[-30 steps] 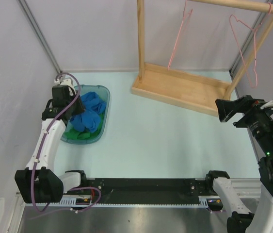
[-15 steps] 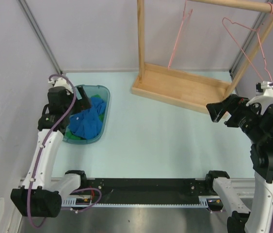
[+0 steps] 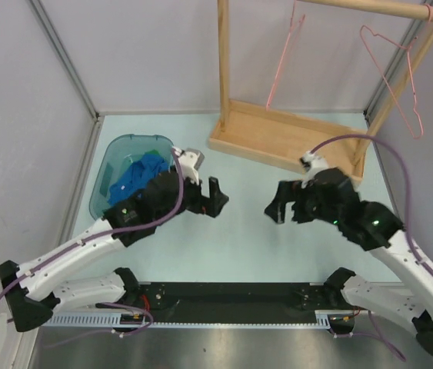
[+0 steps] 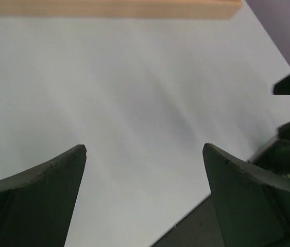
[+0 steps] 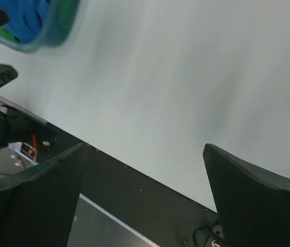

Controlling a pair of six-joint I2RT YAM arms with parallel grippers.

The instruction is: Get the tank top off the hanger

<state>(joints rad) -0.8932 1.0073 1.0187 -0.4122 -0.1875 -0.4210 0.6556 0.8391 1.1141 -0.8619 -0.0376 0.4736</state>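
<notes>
Far-left corner: tank top (image 3: 135, 175) sits bunched in the bin (image 3: 102, 191), off the hanger (image 3: 416, 108) (bare, far-right). Left gripper (image 3: 210, 201) and right gripper (image 3: 276, 206) hover mid-table, fingers spread wide, empty, likely since the job's done.

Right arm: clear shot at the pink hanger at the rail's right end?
Probably yes: right hand is open and empty, the pink hanger hangs bare; only the rack's slanted brace crowds it.

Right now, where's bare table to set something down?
The widest bare table lies between the left gripper, the right gripper and the front rail. A second strip lies between the bin and the rack base. Crowded: the bin, holding blue clothes, and the gap between the grippers.
</notes>
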